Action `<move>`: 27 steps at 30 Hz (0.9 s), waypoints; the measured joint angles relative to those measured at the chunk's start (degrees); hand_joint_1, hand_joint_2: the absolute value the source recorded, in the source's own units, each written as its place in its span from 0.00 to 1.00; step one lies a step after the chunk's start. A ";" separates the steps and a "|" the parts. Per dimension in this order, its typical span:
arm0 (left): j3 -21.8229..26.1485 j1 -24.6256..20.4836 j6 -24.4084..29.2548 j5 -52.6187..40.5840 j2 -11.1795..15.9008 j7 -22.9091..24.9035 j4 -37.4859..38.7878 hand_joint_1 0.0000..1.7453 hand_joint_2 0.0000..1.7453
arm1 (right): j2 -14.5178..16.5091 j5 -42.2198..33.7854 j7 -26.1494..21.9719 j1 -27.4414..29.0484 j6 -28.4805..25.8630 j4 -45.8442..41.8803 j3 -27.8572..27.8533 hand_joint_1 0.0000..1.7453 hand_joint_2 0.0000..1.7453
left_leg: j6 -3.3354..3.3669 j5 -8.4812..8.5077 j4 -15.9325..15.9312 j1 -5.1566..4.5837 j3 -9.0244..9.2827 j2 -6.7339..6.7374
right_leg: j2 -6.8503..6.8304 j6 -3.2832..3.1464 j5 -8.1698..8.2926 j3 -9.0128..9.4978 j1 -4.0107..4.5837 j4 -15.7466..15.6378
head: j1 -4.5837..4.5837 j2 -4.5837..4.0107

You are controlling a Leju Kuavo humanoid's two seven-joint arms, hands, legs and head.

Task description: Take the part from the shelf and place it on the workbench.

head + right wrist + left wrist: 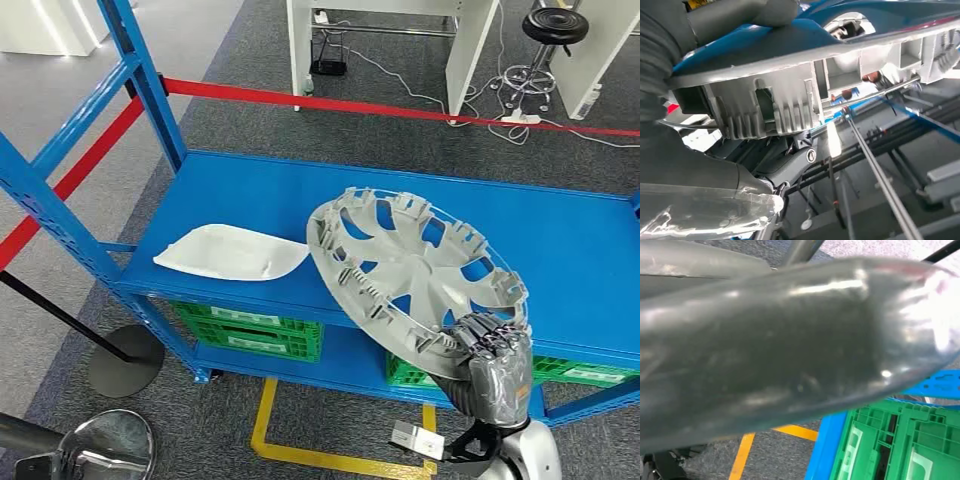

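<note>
Right now my right hand [494, 352] has its fingers clenched over the near rim of the grey wheel cover [411, 275], holding it tilted with its ribbed back towards me above the front edge of the blue shelf [249, 195]. I judge the rim grip suits it: the spokes are too open to pinch. A white panel [230, 254] lies on the shelf just beside it. My left hand [791, 340] blurs the wrist camera; I cannot tell its state.
</note>
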 joint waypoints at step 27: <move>-0.88 -0.12 -0.89 -1.75 0.00 -1.69 -0.16 0.00 1.00 | 4.26 -4.77 -3.65 0.54 -0.10 -6.73 -4.51 1.00 1.00 | 0.00 0.00 0.00 0.00 0.00 0.00 | 0.01 0.00 0.00 -0.01 0.00 0.00 | 0.01 0.00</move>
